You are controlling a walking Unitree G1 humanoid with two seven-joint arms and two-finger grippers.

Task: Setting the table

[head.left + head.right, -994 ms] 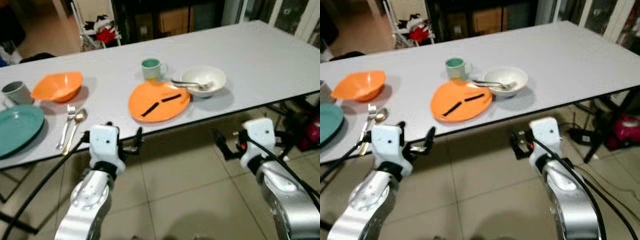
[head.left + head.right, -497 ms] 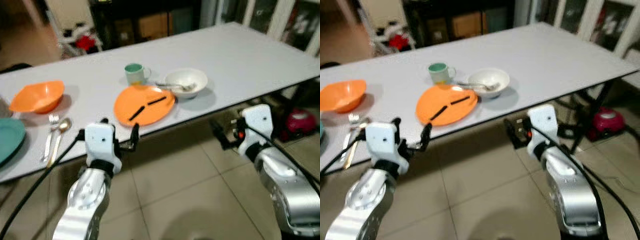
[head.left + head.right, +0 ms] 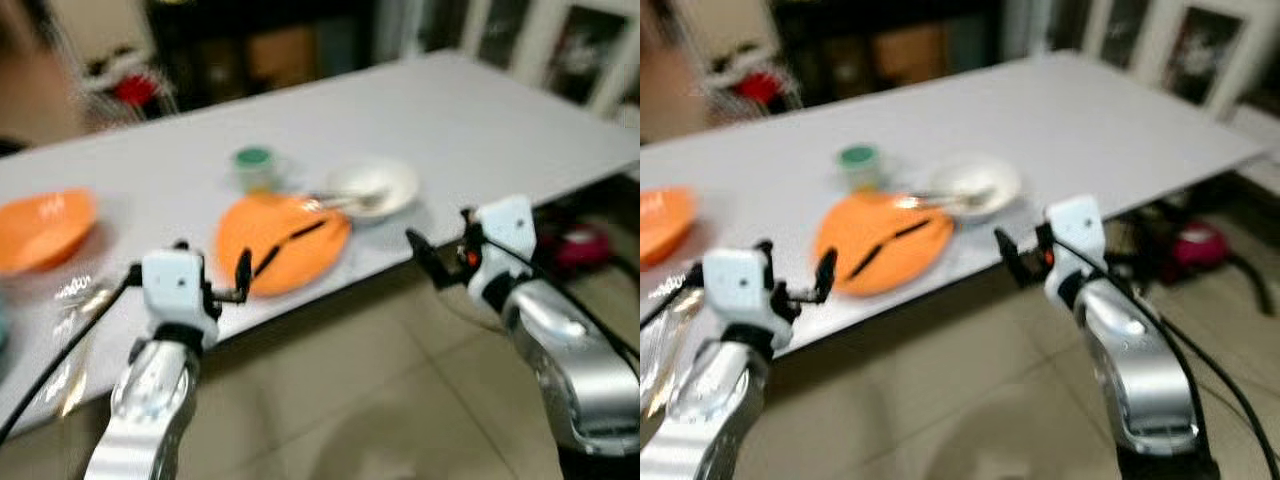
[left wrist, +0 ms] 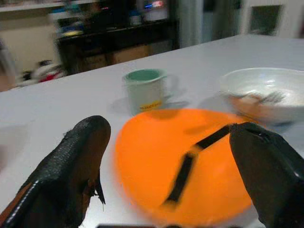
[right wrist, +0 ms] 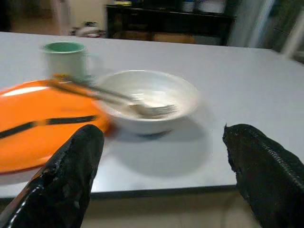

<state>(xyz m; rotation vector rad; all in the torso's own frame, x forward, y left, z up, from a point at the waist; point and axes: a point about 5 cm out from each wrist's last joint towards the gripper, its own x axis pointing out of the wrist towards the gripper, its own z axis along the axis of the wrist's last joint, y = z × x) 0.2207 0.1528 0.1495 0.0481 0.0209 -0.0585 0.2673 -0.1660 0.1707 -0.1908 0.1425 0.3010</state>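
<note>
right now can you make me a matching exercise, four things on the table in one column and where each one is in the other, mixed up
Things
1. green mug
2. white bowl
3. black strips
4. fork

Places
A. lying on the orange plate
B. resting in the white bowl, handle reaching out over the plate
C. behind the orange plate, farther from the table edge
D. beside the orange plate, toward the right gripper

Pairs: 1-C, 2-D, 3-A, 4-B

A smooth matt grey table (image 3: 520,110) carries a glossy white bowl (image 5: 147,97) and a satiny orange plate (image 4: 190,166).
</note>
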